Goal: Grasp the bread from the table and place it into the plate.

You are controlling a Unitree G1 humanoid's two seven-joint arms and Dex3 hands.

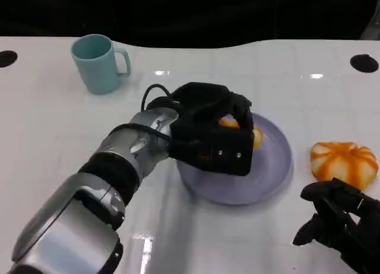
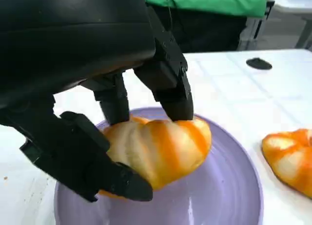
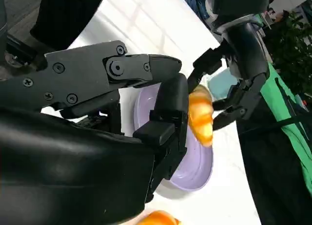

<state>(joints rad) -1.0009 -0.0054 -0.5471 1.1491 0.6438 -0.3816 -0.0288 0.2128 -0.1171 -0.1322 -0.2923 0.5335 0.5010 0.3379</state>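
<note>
Left hand (image 1: 214,128) over lavender plate (image 1: 273,173), fingers (image 2: 170,83) clamped on striped orange bread roll (image 2: 158,149); roll low over plate centre, contact with plate surface not discernible. Second orange-striped roll (image 1: 344,163) on white desk (image 1: 53,125), just right of plate. Right hand (image 1: 338,217) near desk's right front, holding nothing, fingers loosely spread. Teal mug (image 1: 98,63) upright at far left, well apart from plate.

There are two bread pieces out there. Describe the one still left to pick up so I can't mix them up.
Start at the purple plate in the middle of the white table. The loose bread lies on the bare tabletop beside the plate, just beyond the right hand. Nothing holds it, while the other bread sits over the plate in the left hand's grip.
</note>
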